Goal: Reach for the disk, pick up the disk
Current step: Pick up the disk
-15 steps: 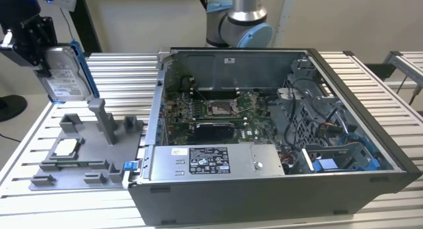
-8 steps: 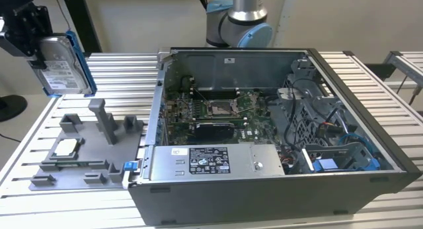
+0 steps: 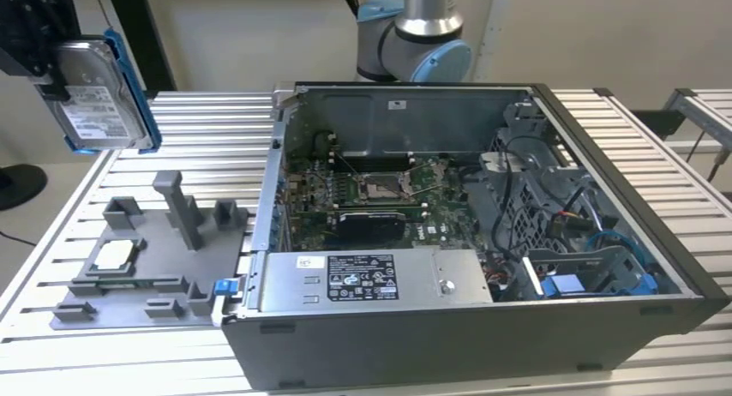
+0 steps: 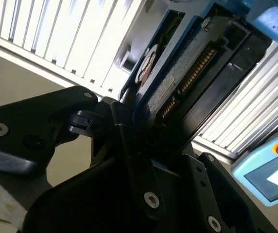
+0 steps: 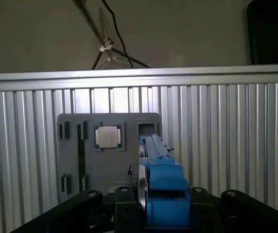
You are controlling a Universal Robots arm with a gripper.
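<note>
One flat, rectangular silver disk (image 3: 98,100), with a white printed label on its broad face and a blue plastic bracket framing its edges, hangs in the air well above the grey fixture tray (image 3: 120,293) (which lies on the slatted metal table (image 3: 640,139) just beside the open computer case (image 3: 481,345)). In the exterior view the disk stands on edge, its long axis nearly vertical and slightly tilted, with the label face turned toward the camera. The black gripper (image 3: 46,66) is clamped onto the disk's upper end with its fingers (image 4: 124,121) pressed against the flat faces, and a small square silver chip (image 3: 115,255) sits in the tray below.
</note>
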